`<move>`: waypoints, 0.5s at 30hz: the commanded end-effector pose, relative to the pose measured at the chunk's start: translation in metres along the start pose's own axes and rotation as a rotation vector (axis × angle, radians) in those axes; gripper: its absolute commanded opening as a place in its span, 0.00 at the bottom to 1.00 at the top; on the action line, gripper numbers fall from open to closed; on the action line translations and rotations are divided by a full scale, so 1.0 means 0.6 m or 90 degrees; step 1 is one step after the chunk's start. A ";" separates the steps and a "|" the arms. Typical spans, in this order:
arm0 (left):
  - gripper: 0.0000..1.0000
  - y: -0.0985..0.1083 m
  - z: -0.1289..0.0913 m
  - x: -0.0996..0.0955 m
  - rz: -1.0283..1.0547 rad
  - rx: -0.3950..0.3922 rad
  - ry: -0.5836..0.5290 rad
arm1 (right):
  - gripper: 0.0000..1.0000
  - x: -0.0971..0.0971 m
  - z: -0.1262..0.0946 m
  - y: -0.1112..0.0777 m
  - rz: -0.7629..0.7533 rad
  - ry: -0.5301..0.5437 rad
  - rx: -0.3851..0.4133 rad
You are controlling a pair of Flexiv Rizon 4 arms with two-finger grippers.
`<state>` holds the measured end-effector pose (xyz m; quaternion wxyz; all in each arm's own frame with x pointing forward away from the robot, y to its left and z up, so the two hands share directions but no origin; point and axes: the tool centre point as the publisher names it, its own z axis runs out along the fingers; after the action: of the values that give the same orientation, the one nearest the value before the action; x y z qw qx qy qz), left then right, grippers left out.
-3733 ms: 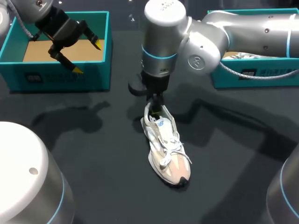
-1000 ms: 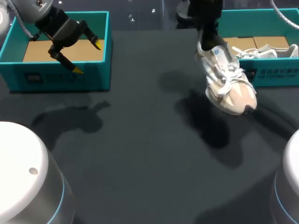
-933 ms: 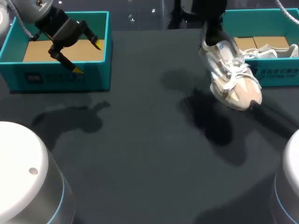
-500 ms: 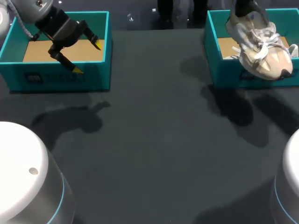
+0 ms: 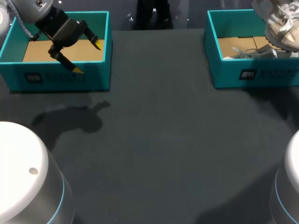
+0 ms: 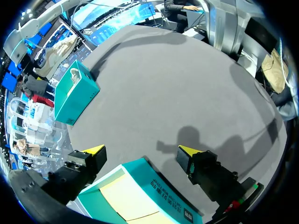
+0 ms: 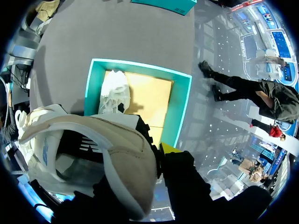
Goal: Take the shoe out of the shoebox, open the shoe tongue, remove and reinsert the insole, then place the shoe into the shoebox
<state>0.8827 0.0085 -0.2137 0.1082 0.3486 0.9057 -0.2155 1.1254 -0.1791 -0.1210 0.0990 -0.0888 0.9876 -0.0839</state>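
Mostly dark table [image 5: 154,140], teal shoebox [image 5: 233,77], raised shoe [image 5: 281,24]

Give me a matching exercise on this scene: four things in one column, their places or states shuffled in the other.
1 held sneaker
2 second sneaker
3 left gripper
4 left shoebox

A lying in the right shoebox
B open, above the left shoebox
C only cardboard floor showing
D in the right gripper, over the right shoebox

Pairs: 1-D, 2-A, 3-B, 4-C
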 end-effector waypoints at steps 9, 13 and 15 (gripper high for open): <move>1.00 0.000 0.000 0.000 0.000 -0.001 0.001 | 0.00 -0.046 0.065 -0.091 0.041 -0.001 -0.048; 1.00 0.000 0.000 0.000 0.000 -0.001 0.001 | 0.00 -0.038 0.074 -0.117 0.097 -0.006 -0.045; 1.00 0.000 0.000 0.000 0.000 -0.001 0.001 | 0.00 -0.029 0.082 -0.133 0.148 -0.005 -0.052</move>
<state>0.8826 0.0084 -0.2137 0.1082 0.3487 0.9057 -0.2155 1.1701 -0.2517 -0.1472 0.1001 -0.0002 0.9940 -0.0434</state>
